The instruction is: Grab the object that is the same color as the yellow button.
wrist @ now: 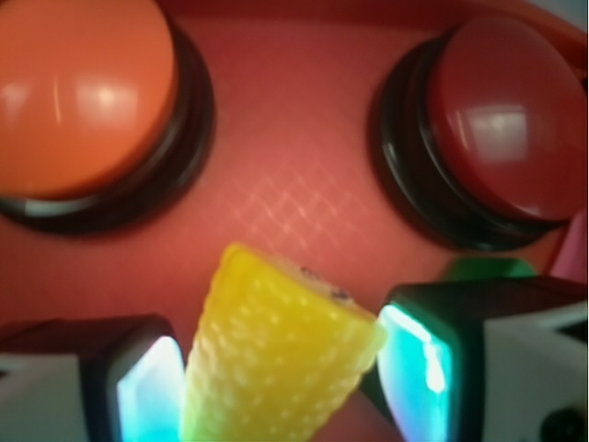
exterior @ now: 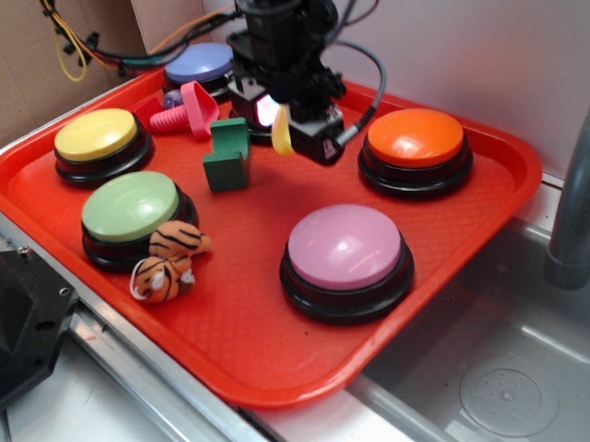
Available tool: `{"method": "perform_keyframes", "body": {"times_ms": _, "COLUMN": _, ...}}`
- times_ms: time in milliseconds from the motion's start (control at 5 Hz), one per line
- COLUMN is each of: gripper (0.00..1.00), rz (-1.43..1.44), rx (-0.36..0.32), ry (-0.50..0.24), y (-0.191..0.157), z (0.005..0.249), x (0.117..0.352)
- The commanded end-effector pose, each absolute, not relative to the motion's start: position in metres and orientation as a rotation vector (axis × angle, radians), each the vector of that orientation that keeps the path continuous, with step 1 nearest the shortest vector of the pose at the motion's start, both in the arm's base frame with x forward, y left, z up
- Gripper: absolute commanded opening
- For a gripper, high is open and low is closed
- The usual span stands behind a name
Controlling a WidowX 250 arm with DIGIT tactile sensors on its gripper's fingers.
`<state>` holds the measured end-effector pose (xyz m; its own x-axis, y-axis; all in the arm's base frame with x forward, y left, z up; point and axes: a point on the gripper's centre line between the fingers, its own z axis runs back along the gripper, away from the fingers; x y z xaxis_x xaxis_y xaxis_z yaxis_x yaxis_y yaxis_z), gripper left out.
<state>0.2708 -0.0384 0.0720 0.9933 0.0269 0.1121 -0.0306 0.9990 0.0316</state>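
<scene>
The small yellow toy corn cob [exterior: 283,133] is clamped between my gripper's fingers and hangs above the red tray [exterior: 266,365], near its back middle. In the wrist view the corn [wrist: 276,341] fills the gap between the two glowing pads [wrist: 147,387], with its cut end pointing at the tray. My gripper [exterior: 281,130] [wrist: 281,378] is shut on it. The yellow button [exterior: 97,136], pale yellow dome on a black base, sits at the tray's left edge, well left of the gripper.
On the tray are a green button [exterior: 131,206], striped tiger [exterior: 169,260], pink button [exterior: 345,247], orange button [exterior: 416,138] [wrist: 78,87], blue button [exterior: 199,63], red button [wrist: 502,110], pink toy [exterior: 184,114] and green block [exterior: 227,155]. A sink [exterior: 505,384] and faucet [exterior: 582,189] lie at the right.
</scene>
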Motion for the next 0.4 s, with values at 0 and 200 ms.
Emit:
{"method": "perform_keyframes", "body": {"times_ms": 0, "gripper": 0.00, "rz": -0.077, "rx": -0.029, "ry": -0.095, "y": -0.015, "z": 0.147, "x": 0.262}}
{"method": "perform_keyframes", "body": {"times_ms": 200, "gripper": 0.00, "rz": -0.034, "rx": -0.005, "ry": -0.055, "y": 0.002, "z": 0.175, "x": 0.247}}
